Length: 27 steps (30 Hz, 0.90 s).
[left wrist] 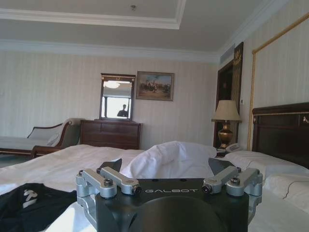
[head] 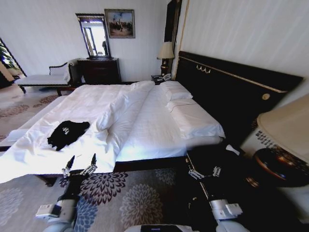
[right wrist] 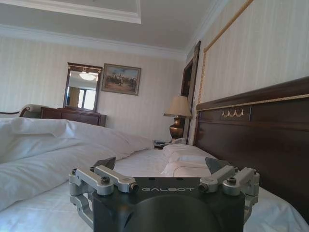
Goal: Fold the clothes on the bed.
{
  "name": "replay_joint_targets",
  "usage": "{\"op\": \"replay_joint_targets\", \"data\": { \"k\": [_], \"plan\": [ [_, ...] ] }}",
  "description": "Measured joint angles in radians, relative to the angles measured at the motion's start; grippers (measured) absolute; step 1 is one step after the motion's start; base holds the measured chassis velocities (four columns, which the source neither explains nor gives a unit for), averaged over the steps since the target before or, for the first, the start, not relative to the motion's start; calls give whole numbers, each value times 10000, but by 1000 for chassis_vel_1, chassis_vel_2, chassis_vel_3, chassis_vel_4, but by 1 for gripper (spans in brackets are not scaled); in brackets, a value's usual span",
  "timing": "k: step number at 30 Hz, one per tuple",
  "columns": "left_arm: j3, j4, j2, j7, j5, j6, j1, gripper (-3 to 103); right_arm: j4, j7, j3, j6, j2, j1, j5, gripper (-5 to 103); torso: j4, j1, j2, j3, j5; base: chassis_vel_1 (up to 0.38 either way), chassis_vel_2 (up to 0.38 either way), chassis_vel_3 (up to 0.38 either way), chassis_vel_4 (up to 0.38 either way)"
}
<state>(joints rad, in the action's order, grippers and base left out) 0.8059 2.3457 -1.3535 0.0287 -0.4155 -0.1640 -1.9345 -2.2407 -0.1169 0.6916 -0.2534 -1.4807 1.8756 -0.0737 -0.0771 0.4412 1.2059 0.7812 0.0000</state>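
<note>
The clothes, a black T-shirt [head: 67, 133] with white lettering, lie crumpled on the near left part of the bed [head: 149, 121], on its white duvet. My left gripper [head: 82, 161] hovers open at the bed's near edge, just short of the shirt and slightly to its right. In the left wrist view the left gripper [left wrist: 166, 165] is open and empty, with the shirt [left wrist: 29, 205] low beside it. My right gripper [head: 205, 164] is at the bed's near right corner, by the dark nightstand. In the right wrist view the right gripper [right wrist: 161, 164] is open and empty.
A dark headboard [head: 231, 92] runs along the bed's right side. A lampshade [head: 285, 125] and a dark nightstand [head: 275, 166] stand close to my right arm. A dresser with mirror [head: 99, 70] and a chaise [head: 43, 79] stand by the far wall. Patterned carpet [head: 135, 198] lies below.
</note>
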Motion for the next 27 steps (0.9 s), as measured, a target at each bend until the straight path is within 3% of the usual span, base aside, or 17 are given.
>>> {"op": "replay_joint_targets", "data": {
  "k": [27],
  "plan": [
    [61,-111,-41,-60,-73,-106,-65,100,119,84,-18,11,9,-30,32,100,0,0,0,0,0,-136,139,138,-130]
  ]
}}
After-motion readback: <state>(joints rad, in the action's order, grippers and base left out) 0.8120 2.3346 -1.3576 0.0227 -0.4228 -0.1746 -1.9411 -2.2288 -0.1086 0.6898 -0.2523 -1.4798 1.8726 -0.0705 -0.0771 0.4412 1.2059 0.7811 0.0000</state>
